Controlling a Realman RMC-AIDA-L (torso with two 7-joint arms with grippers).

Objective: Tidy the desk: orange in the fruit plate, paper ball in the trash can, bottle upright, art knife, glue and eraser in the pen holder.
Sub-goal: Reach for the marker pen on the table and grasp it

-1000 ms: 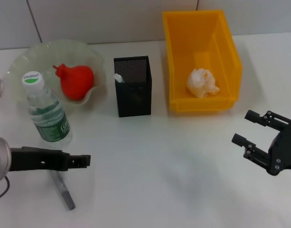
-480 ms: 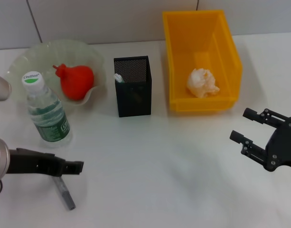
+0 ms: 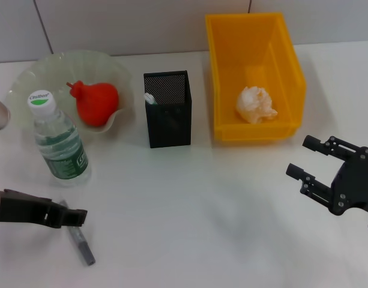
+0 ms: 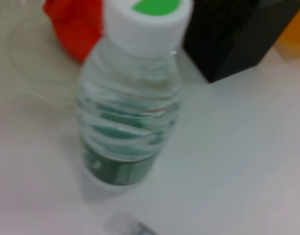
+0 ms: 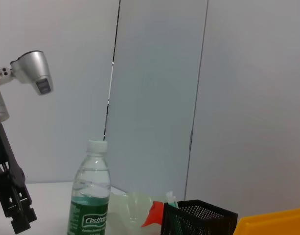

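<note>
One orange, one fruit plate, one bottle, one pen holder, one trash can, one paper ball and one art knife are counted.

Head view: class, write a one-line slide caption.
Bottle upright, orange in plate, paper ball in bin; left end effector over knife.

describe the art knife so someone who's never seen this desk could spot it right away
Start at the upright water bottle in front of the fruit plate. On the table nearer the robot, under the left gripper, lies the art knife: a slim dull grey rod, the only loose item flat on the table.
</note>
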